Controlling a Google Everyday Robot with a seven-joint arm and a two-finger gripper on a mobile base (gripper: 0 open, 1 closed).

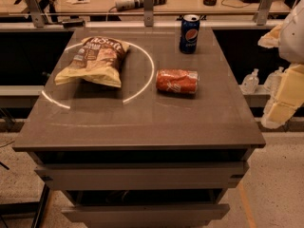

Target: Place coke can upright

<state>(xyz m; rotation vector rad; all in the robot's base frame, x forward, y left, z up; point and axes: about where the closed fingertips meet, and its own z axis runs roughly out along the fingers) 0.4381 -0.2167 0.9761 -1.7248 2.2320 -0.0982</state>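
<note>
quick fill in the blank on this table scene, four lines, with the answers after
1. The coke can is lying on its ____ on the table.
2. The Pepsi can behind it stands ____.
3. In the camera view, the chip bag lies to the ____ of the coke can.
4. The end effector is beyond the table's ____ edge in the camera view, touching neither can.

Missing words: side; upright; left; right
</note>
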